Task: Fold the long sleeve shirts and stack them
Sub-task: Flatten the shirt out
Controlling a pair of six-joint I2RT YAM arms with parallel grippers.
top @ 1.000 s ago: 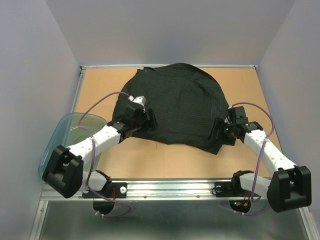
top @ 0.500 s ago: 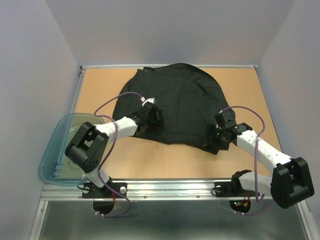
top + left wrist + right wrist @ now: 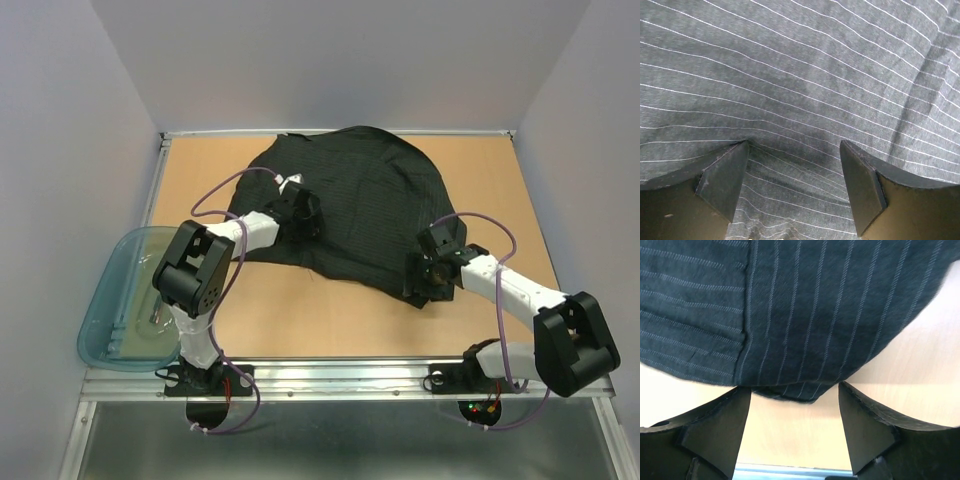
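Right claw [image 3: 794, 388] astride shirt [image 3: 805, 315] hem.

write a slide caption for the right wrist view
Open right claw straddling the edge of the black pinstriped shirt lying on the table.

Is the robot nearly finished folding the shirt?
Not nearly. Done: the black shirt lies on the table, with no neat fold or stack showing. In hand: both open grippers are at it, the left gripper on its left side, the right gripper at its near corner. Left: grabbing, folding, stacking.
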